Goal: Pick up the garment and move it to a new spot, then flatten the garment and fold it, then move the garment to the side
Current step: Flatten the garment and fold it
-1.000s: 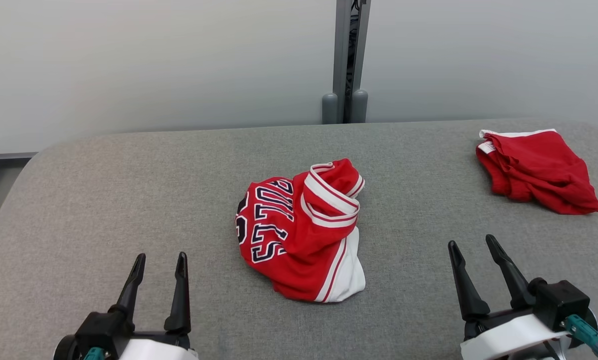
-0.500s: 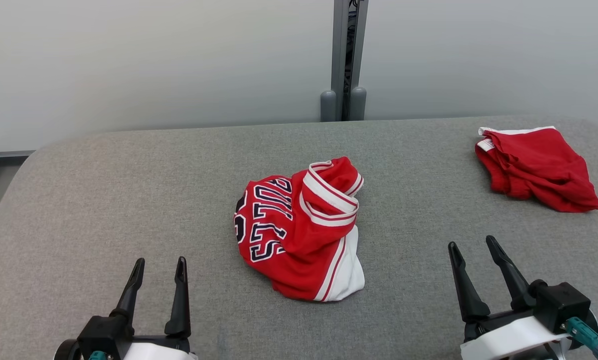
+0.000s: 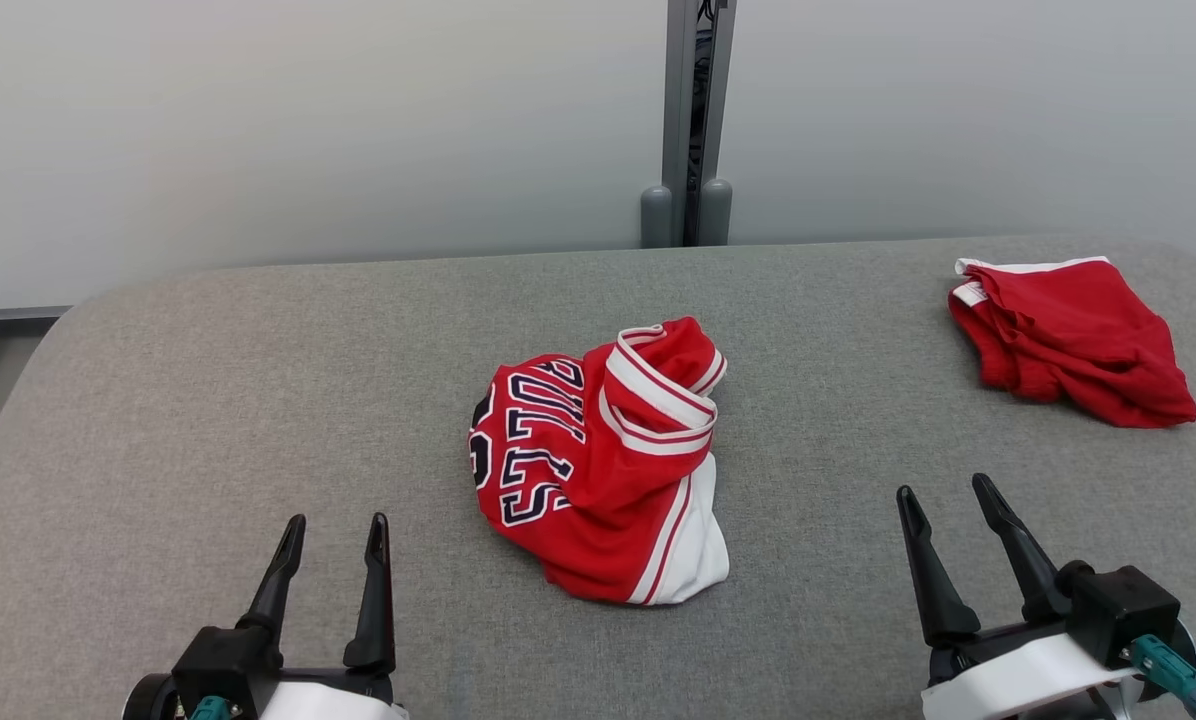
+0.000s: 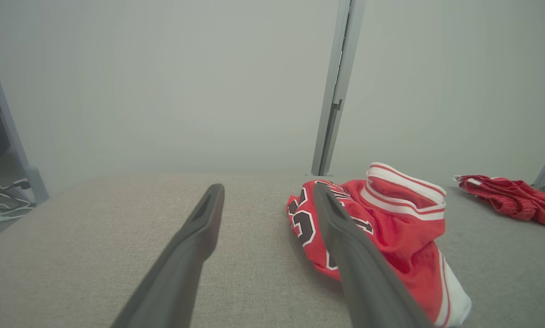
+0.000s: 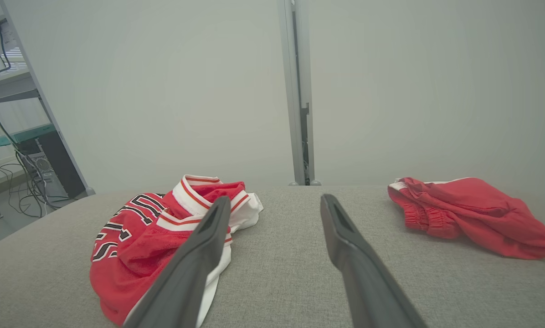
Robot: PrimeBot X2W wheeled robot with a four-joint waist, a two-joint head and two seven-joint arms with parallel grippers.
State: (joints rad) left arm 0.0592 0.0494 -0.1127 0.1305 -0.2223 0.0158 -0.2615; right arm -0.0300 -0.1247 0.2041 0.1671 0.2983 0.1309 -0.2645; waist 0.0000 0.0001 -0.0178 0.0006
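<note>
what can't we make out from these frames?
- Jersey, head view: crumpled on itself; the digit beside the lettering is partly folded away.
- Jersey, left wrist view: the left gripper has one of its own fingers across part of it.
- Second red garment: bunched, type unclear; the left wrist view's right edge cuts it off.
- Right gripper, head view: its wrist is cut off by the bottom edge.

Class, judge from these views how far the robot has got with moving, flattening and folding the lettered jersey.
Done: nothing visible; the jersey lies crumpled in the middle of the table. In hand: nothing; the left gripper and right gripper are open and empty, clear of the cloth. Left: pick up, move, flatten, fold, set aside. A second red garment lies far right.
</note>
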